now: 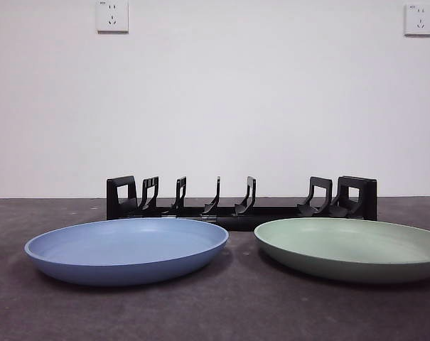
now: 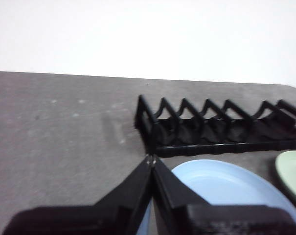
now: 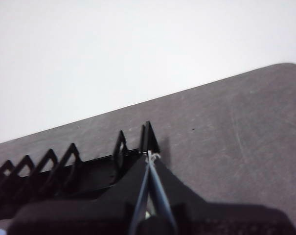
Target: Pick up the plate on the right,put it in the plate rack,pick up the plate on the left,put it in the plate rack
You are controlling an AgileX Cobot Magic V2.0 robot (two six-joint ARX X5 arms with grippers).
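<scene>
A long black plate rack (image 1: 242,202) is seen lying across the dark grey table (image 1: 222,312) at the back, close to the white wall (image 1: 222,106), with its upright curved prongs standing in a row between two blocky ends; every slot is empty. Taking the middle of the rack as the dial's centre in the front view, a blue plate (image 1: 126,249) is found at about 8 o'clock and a green plate (image 1: 351,247) at about 4 o'clock, both lying flat on the table in front of the rack and neither touching it. The two plates are set side by side with a narrow gap of bare table between their rims. Two white wall sockets (image 1: 112,15) are mounted high on the wall, one toward each upper corner. No arm is visible in the front view. In the left wrist view the left gripper (image 2: 151,159) is shown with its jaws pressed together, nothing held between them, poised above the near rim of the blue plate, with the rack's end beyond. In the right wrist view the right gripper (image 3: 150,155) is likewise shown with its jaws pressed together and empty, its tips lined up with the rack's end block.
</scene>
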